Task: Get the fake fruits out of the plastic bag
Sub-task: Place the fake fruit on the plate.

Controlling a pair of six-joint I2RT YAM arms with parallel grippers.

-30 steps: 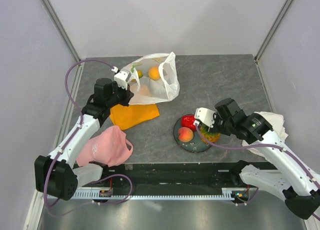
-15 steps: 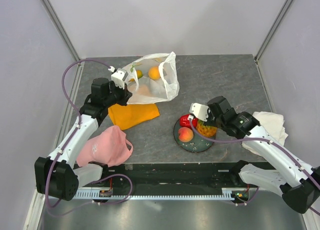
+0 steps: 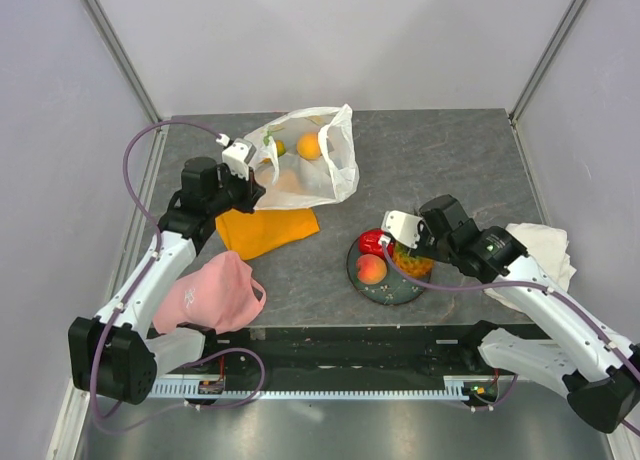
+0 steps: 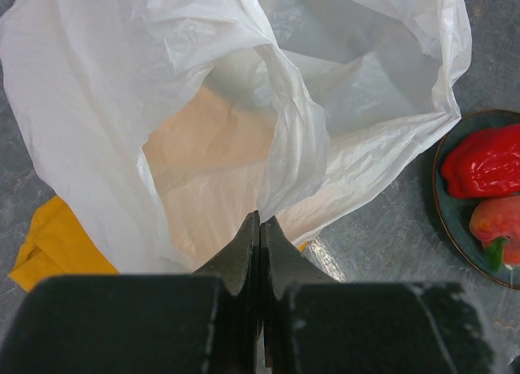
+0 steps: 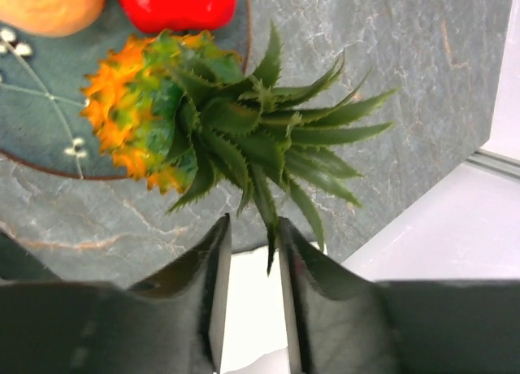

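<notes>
The plastic bag (image 3: 318, 175) lies crinkled at the back left with two orange round fruits (image 3: 309, 146) showing through it. My left gripper (image 3: 243, 167) is shut on a fold of the plastic bag (image 4: 171, 106) at its near edge. On the dark plate (image 3: 392, 292) lie a red pepper (image 3: 373, 242), a peach (image 3: 371, 269) and the pineapple (image 3: 417, 262). My right gripper (image 5: 252, 228) stands open just behind the pineapple (image 5: 154, 114); one leaf tip of its crown (image 5: 276, 138) hangs between the parted fingers.
An orange cloth (image 3: 268, 230) lies under the bag's near side. A pink cloth (image 3: 210, 292) sits at the front left. A white towel (image 3: 543, 248) lies partly under my right arm. The plate (image 4: 443, 203) with pepper (image 4: 487, 158) and peach (image 4: 497, 221) shows in the left wrist view.
My right gripper carried the pineapple a little left onto the plate, and its jaws have parted from shut. The left gripper holds the bag as before.
</notes>
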